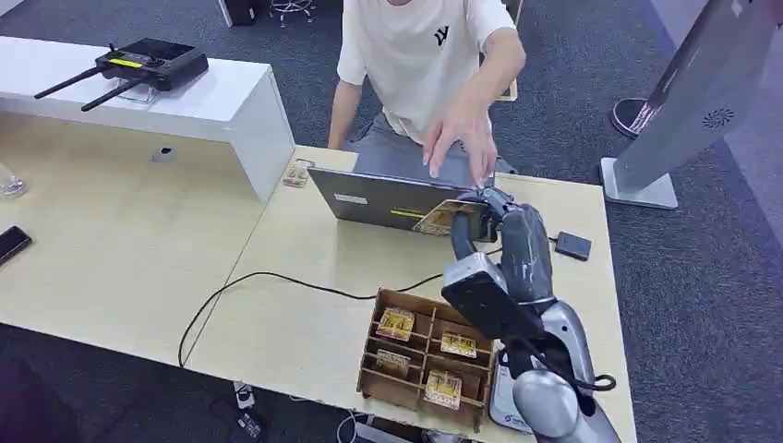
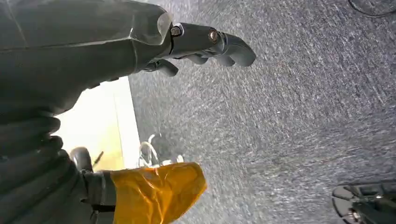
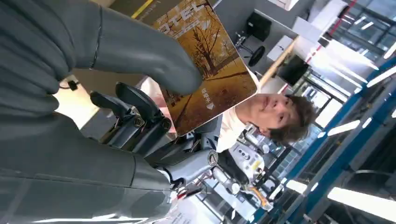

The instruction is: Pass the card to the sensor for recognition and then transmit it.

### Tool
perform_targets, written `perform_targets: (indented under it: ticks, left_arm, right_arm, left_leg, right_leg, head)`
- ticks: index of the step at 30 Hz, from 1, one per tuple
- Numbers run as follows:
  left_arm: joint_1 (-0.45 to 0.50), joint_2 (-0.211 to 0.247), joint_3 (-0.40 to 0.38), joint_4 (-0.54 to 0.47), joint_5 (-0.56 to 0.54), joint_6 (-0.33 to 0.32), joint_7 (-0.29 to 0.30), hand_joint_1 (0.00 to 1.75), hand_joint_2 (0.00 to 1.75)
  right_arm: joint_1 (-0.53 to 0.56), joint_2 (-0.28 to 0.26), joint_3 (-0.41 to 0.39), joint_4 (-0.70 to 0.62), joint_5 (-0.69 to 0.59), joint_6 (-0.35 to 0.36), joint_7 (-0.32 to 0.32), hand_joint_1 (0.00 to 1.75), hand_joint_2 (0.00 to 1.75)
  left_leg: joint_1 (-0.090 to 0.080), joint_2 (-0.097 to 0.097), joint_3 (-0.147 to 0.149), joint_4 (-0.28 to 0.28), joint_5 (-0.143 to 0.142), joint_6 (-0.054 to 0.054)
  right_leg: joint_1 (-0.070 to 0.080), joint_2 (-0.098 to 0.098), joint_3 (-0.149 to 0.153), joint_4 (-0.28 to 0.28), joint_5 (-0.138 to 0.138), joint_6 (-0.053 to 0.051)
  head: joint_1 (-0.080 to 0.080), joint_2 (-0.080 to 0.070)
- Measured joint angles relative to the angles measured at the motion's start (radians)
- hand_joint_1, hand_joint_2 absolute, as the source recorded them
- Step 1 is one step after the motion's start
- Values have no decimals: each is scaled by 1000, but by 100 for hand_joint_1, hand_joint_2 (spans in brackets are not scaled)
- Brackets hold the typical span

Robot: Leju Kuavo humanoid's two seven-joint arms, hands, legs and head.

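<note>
The right hand (image 1: 487,214) pinches the card (image 3: 205,65) under its thumb, so the person's hand (image 1: 460,138) reaching in could knock it loose.

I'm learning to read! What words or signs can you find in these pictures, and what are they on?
"TEL": end of a bigger word on the card that the right hand holds.
Small signs by the card's arrow: too small to read.
White shirt: a small dark mark, "NY".
Cards in the wooden box: print too blurred.
</note>
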Motion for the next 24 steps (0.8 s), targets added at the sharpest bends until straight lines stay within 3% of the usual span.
perform_targets:
  ticks: [8,17,18,19,24]
  left_arm:
    - [-33,-1,-59,0,-34,-20,30,0,175]
    - [-49,-4,-119,0,-34,-31,50,0,175]
    - [-50,-6,-122,0,-33,-31,51,0,175]
    - [-50,-7,-128,0,-33,-31,51,0,175]
    - [-52,-8,-146,0,-27,-35,58,0,175]
  right_arm:
    - [-178,60,20,214,92,-28,73,175,175]
    - [-296,91,13,432,229,-92,114,175,175]
    - [-300,92,11,447,243,-93,116,72,175]
    - [-304,92,11,462,263,-93,121,0,175]
    - [-310,92,11,543,372,-87,141,0,175]
  left_leg:
    - [0,-1,0,0,1,-1]
    - [0,-1,0,0,1,-1]
    - [0,-1,0,0,1,-1]
    - [0,-1,0,0,1,-1]
    - [0,-1,0,0,1,-1]
  right_leg:
    - [0,-1,0,0,1,0]
    - [0,-1,0,0,1,0]
    - [0,-1,0,0,1,0]
    - [0,-1,0,0,1,0]
    - [0,-1,0,0,1,0]
  head:
    - [0,0]
    - [0,0]
    - [0,0]
    - [1,0]
    - [1,0]
